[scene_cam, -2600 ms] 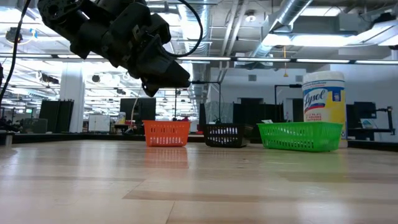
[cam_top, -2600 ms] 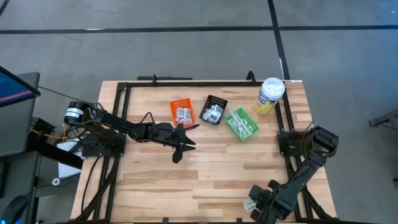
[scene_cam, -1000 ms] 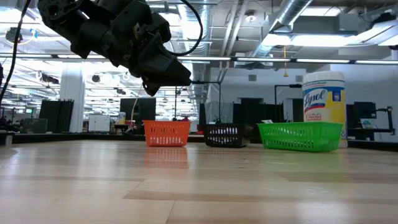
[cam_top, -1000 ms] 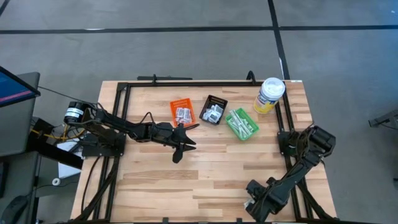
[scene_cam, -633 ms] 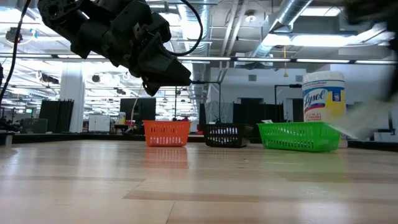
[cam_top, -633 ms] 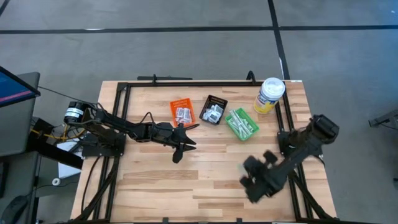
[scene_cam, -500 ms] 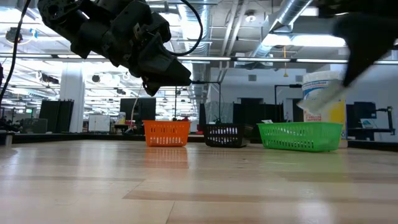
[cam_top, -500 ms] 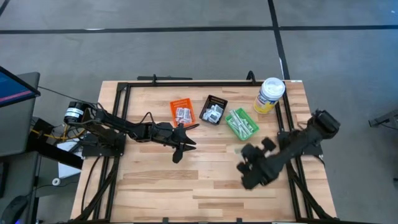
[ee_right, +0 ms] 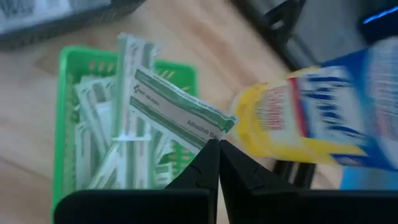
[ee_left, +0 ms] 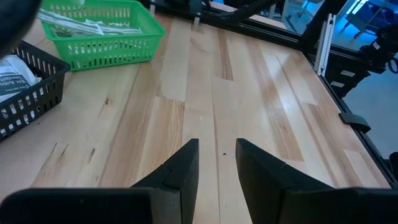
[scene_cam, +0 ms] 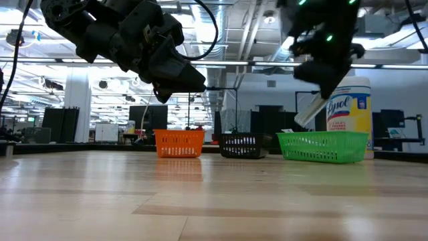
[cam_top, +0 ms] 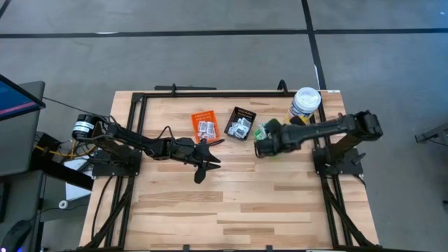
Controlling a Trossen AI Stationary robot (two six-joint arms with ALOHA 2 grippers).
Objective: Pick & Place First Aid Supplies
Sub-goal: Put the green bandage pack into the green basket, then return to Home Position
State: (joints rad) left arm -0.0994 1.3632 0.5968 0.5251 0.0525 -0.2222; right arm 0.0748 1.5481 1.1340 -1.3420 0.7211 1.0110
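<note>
My right gripper (cam_top: 260, 148) hangs over the green bin (cam_top: 267, 129) and is shut on a long pale-green strip packet (ee_right: 168, 112). In the low view that packet (scene_cam: 306, 111) slants down from the fingers above the green bin (scene_cam: 322, 146). More pale-green strips (ee_right: 99, 155) lie in this bin. White squarish packets lie in the orange bin (cam_top: 205, 127) and the black bin (cam_top: 240, 124). My left gripper (cam_top: 199, 165) is open and hovers above bare table, nearer than the orange bin, touching nothing. My right gripper pinches the strip packet by one end (ee_right: 211, 132) between its two fingers. The fingers (scene_cam: 328, 84) come from above. The packet is lifted clear, tilted, with its free end (scene_cam: 297, 122) lowest, above the green bin.
A white-lidded yellow canister (cam_top: 305, 106) stands at the far right corner, just beyond the green bin. The three bins sit in a row along the far part of the table. Bare wood (cam_top: 238, 203) fills the middle and near half. A black frame (cam_top: 210, 93) rims the table.
My right gripper has swung from the table's near right corner up and toward the far edge, carrying the strip packet, and now stands over the green bin. The left arm has kept still.
</note>
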